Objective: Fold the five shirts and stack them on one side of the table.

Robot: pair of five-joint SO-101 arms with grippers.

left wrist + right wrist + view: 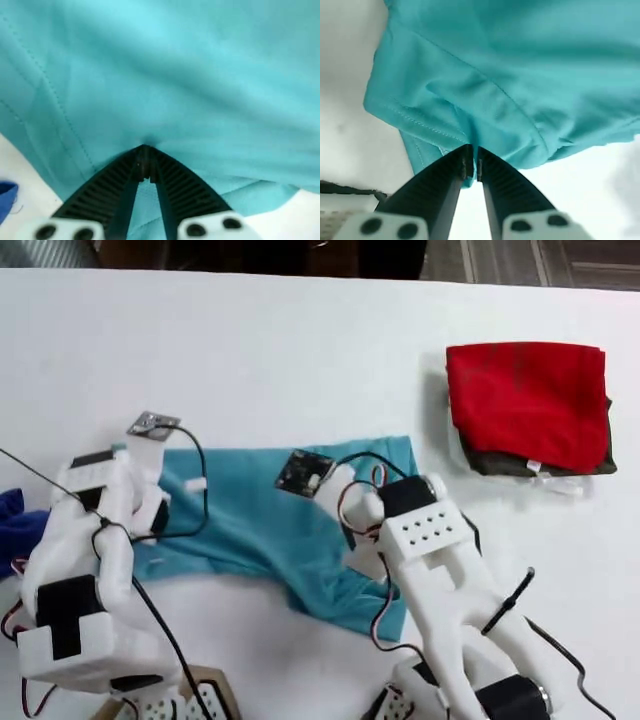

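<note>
Both jaws pinch teal shirt [250,510]; folded stack [525,400] well apart.

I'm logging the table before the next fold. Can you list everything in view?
teal shirt: one, teal, laid fairly flat mid-table, pinched by both grippers
red shirt: one, red, folded, on top of the stack at the right of the high view
dark shirt: one, dark olive, folded, directly under the red shirt
white cloth: white edge at the stack's bottom, count unclear
blue cloth: one, blue, at the table's left edge, partly out of frame
table: one, white
left gripper: one, black fingers, shut on the teal shirt
right gripper: one, black fingers, shut on the teal shirt's hem
</note>
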